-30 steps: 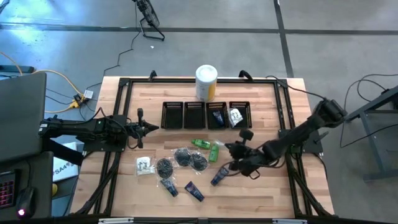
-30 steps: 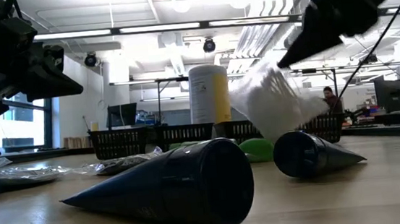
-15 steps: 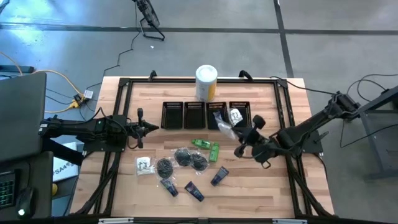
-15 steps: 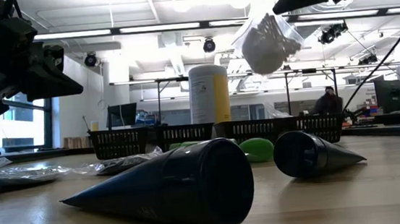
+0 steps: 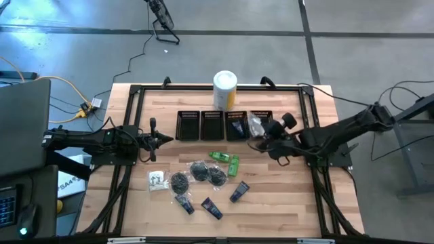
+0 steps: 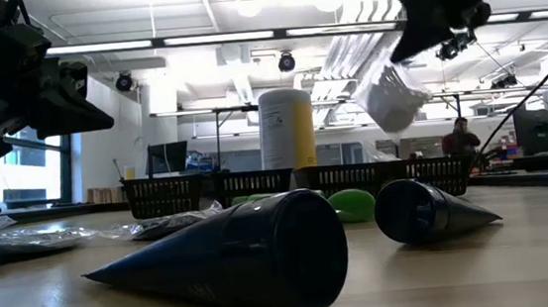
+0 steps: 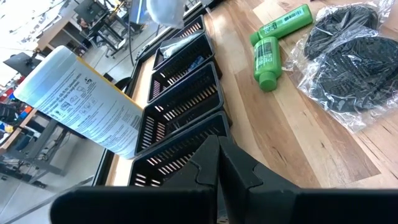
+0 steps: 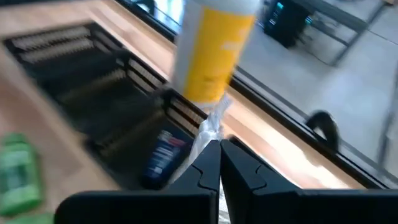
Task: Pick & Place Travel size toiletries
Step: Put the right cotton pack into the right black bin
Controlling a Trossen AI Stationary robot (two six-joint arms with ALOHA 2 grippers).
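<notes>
My right gripper (image 5: 266,137) is shut on a clear/white plastic sachet (image 5: 256,125), which hangs over the rightmost of the four black mesh bins (image 5: 262,116); the low view shows the sachet (image 6: 392,98) in the air. A dark blue tube (image 5: 237,127) lies in the third bin. On the wood lie green bottles (image 5: 228,160), black bagged bundles (image 5: 201,173), three blue tubes (image 5: 239,192) and a white sachet (image 5: 157,180). My left gripper (image 5: 167,139) waits shut at the table's left, touching nothing. My right gripper pinches the sachet's crumpled upper edge (image 8: 210,127) between its two fingers, coming from the table's right and slanting down. The sachet is lifted clear and hangs tilted below the fingers (image 6: 420,23).
The big white-and-yellow canister (image 5: 225,88) stands just behind the bins at the far edge. A black frame rail (image 5: 308,129) runs along the table's sides. Bare wood lies right of the tubes, near the right arm.
My right gripper has carried the sachet from above the middle of the table, by the blue tube, toward the far edge and up. The sachet rose well clear of the table, then came a little lower over the rightmost bin. The gripper stayed shut on it.
</notes>
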